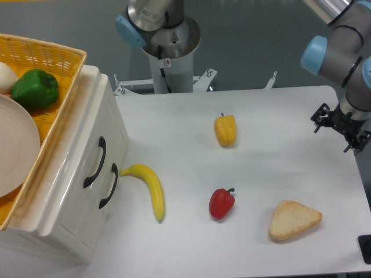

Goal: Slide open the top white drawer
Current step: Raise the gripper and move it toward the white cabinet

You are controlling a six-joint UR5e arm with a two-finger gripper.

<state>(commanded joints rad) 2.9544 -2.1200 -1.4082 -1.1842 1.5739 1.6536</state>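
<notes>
The cream-white cabinet stands at the left with its front facing the table. The top white drawer [87, 147] looks shut, its panelled front in line with the lower one. Its curved black handle [95, 163] sits just above and left of the lower drawer's handle [108, 186]. The arm comes in at the far right edge. Its black wrist end with the gripper [342, 126] hangs over the table's right side, far from the cabinet. The fingers are visible, and they are open.
A yellow wicker basket [55, 58] on the cabinet holds a green pepper [35, 88] and a plate [14, 145]. On the table lie a banana [149, 188] close to the handles, a yellow pepper [225, 130], a red pepper [221, 203] and a bread slice [293, 219]. The robot base [171, 52] stands behind.
</notes>
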